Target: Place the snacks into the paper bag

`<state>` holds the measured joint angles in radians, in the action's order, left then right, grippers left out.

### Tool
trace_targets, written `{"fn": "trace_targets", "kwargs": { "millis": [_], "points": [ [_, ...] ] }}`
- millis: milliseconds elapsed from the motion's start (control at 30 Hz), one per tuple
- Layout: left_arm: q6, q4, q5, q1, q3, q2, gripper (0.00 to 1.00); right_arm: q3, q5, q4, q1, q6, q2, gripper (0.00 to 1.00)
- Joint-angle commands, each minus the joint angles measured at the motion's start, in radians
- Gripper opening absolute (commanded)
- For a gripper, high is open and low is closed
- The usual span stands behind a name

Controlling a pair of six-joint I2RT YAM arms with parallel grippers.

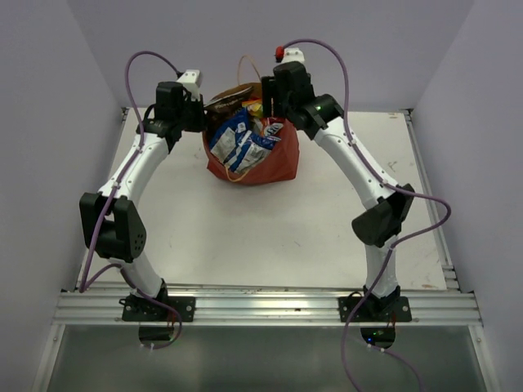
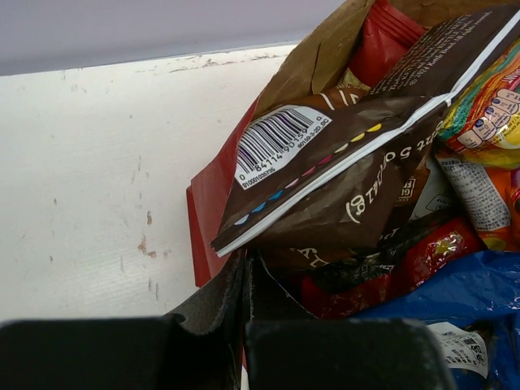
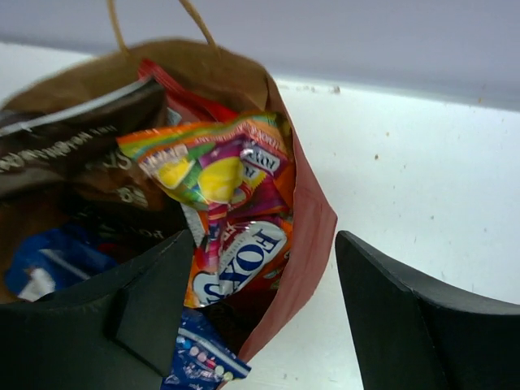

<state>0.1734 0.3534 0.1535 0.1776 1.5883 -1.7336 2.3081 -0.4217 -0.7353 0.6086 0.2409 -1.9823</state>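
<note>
The red paper bag (image 1: 274, 163) stands at the far middle of the table, its mouth open and filled with snacks. A blue-white packet (image 1: 237, 139) lies on top, with the brown chip bag (image 1: 231, 100) behind it. In the left wrist view the brown chip bag (image 2: 341, 171) lies over a red candy bag (image 2: 431, 248) and the blue packet (image 2: 467, 292). My left gripper (image 2: 244, 262) is shut on the bag's left red wall (image 2: 210, 219). My right gripper (image 3: 264, 244) is open and straddles the bag's right wall (image 3: 313, 219), beside an orange-yellow-pink candy bag (image 3: 219, 171).
The white table (image 1: 270, 229) has walls at the back and on both sides. The bag's thin handle loop (image 1: 245, 69) sticks up between the two wrists. A metal rail (image 1: 261, 304) runs along the near edge by the arm bases.
</note>
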Motion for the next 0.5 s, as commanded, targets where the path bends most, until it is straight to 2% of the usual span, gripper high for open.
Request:
{"fn": "trace_targets", "kwargs": {
  "millis": [0,233,333,433,467],
  "points": [
    [0.018,-0.064,0.029,-0.003,-0.008,0.057,0.0,-0.006,-0.043,-0.065,-0.001,0.032,-0.032,0.74],
    [0.023,-0.071,0.035,0.0,-0.013,0.055,0.0,-0.136,-0.118,-0.069,-0.001,0.055,-0.006,0.7],
    [0.023,-0.071,0.037,-0.001,-0.014,0.055,0.0,-0.173,-0.157,-0.076,-0.001,0.066,-0.012,0.65],
    [0.023,-0.07,0.035,-0.001,-0.017,0.057,0.0,-0.179,-0.175,-0.099,-0.004,0.074,-0.035,0.56],
    [0.021,-0.073,0.031,-0.001,-0.019,0.057,0.0,-0.177,-0.178,-0.105,-0.009,0.077,-0.041,0.42]
  ]
}}
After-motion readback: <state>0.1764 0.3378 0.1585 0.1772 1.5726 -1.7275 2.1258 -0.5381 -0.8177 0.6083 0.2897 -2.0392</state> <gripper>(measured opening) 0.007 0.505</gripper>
